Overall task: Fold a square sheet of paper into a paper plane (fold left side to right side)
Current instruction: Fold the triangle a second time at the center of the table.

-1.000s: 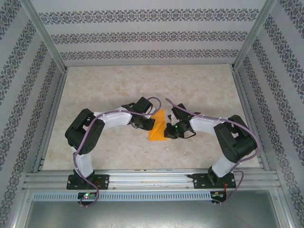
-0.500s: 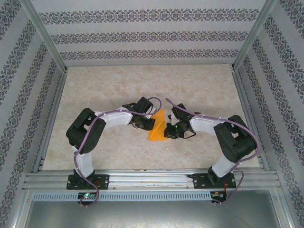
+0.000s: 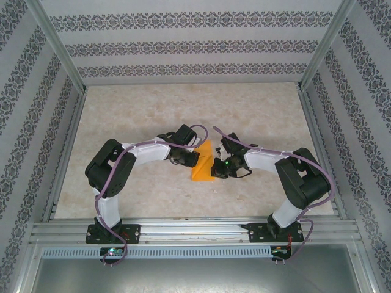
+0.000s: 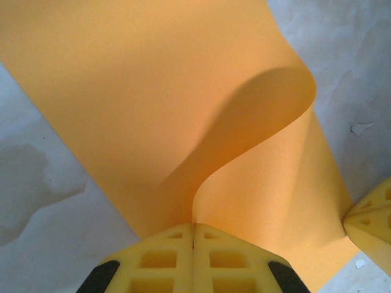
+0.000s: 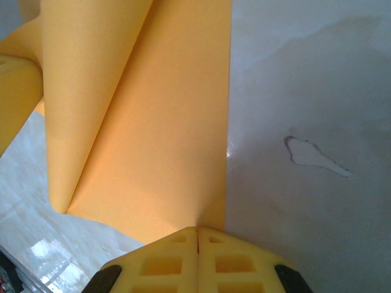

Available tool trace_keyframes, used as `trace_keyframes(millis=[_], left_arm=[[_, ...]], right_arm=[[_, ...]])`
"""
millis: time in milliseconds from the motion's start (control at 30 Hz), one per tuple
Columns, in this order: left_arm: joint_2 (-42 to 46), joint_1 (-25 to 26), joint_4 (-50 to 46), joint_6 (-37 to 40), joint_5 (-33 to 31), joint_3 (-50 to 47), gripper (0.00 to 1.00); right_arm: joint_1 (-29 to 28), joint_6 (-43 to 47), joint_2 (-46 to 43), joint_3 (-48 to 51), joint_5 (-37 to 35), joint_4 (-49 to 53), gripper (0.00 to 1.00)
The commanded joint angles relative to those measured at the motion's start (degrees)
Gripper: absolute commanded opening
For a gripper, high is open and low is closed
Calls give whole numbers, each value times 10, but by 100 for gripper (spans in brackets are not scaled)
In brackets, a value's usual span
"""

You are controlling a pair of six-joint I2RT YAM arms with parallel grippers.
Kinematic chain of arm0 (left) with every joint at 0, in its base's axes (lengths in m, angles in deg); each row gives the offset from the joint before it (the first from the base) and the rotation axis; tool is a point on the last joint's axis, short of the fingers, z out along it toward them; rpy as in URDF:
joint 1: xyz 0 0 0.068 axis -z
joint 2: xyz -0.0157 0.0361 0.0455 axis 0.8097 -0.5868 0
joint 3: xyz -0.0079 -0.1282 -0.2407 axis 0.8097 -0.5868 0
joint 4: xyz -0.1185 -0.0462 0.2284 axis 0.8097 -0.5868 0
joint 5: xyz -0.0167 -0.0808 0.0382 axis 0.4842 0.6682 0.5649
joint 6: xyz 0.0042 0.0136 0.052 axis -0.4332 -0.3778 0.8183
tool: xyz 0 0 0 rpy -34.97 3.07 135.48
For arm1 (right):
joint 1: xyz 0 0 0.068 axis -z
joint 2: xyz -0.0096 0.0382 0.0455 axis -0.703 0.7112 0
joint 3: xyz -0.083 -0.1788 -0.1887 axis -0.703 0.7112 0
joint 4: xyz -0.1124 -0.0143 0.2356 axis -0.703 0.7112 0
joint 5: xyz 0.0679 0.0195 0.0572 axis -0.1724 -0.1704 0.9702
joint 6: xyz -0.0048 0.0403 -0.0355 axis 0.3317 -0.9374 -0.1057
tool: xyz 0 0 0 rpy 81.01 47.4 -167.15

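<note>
The square sheet of paper (image 3: 202,169), bright orange, lies partly folded at the table's middle between both arms. My left gripper (image 3: 193,159) is at its left side and my right gripper (image 3: 214,168) at its right side. In the left wrist view the yellow fingers (image 4: 165,256) are shut, and an edge of the sheet (image 4: 153,91) runs into the seam between them and curls up and over to the right. The right wrist view has its fingers (image 5: 232,259) shut on the near edge of the sheet (image 5: 153,152), which lies flatter there with a raised flap at the left.
The pale marbled table (image 3: 153,116) is walled by patterned panels and an aluminium frame (image 3: 195,229) along the near edge. The other gripper's yellow fingertip sits close by in each wrist view, at the right (image 4: 374,220) and at the upper left (image 5: 15,91).
</note>
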Motion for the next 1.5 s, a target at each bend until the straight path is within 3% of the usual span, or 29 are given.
trace_keyframes(millis=[0,567,800,1000,1467], left_arm=[[-9,-8,-12,16,-8,10,0],[-29,-8,1,17,9,-1,0],[-29,-8,0,17,11,-3,0],[-28,-8,5,14,11,-5,0],[-30,-8,2,14,11,-1,0]], right_arm=[[7,8,20,5,-26,30,0],[15,-3,-19,-4,16,14,0],[32,-67,-60,24,67,-104,0],[13,-120,-31,22,65,-195,0],[-11,-148,55,-23,69,-238,0]])
